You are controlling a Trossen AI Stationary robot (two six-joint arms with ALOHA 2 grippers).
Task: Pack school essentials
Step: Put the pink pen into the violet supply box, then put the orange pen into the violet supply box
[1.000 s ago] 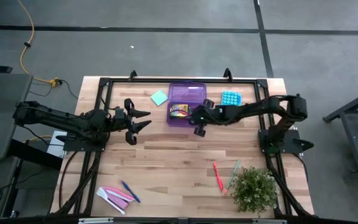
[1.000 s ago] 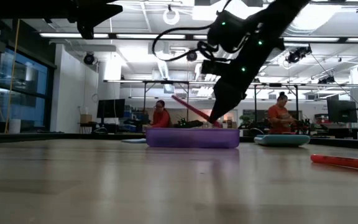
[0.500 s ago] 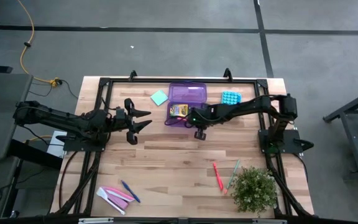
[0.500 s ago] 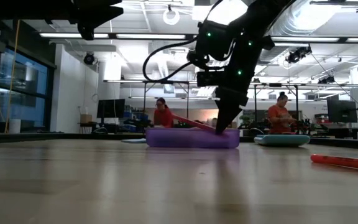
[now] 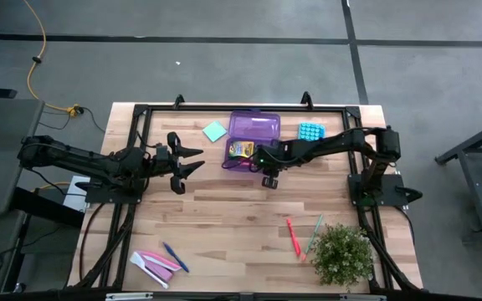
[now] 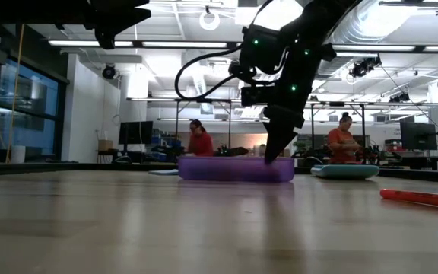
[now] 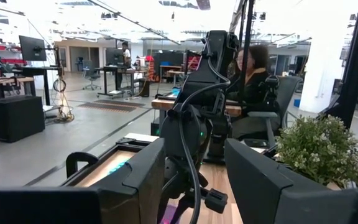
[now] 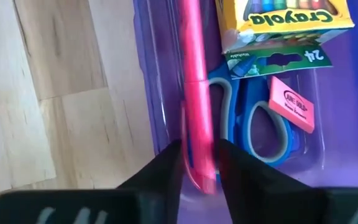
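The open purple box (image 5: 253,127) holds the yellow crayon box (image 8: 284,22), the blue-handled scissors (image 8: 253,118) and the pink eraser (image 8: 293,102). A pink-red pen (image 8: 197,93) lies flat in it along one wall. My right gripper (image 8: 199,165) points down into the box's near part (image 6: 268,157), open, with one finger on each side of the pen's end. My left gripper (image 5: 197,160) hangs open over the table to the left of the box, with nothing between its fingers. My right gripper has the pen's end (image 8: 201,177) between its fingers, which come from above. A thin gap shows beside one finger. Whether the other finger touches the pen I cannot tell. The pen rests on the box's floor.
A green sticky-note pad (image 5: 215,131) lies left of the box and a light-blue buttoned pad (image 5: 309,131) to its right. A red pen (image 5: 293,236), a green pen (image 5: 315,232) and a potted plant (image 5: 341,255) are near right. A blue pen (image 5: 174,257) and pink-white pieces (image 5: 153,263) are near left.
My right gripper has come down into the purple box and a little toward the table's near side. The pen stuck up at a slant from the box. Its raised end has since dropped, and the pen now lies flat inside, below the wall.
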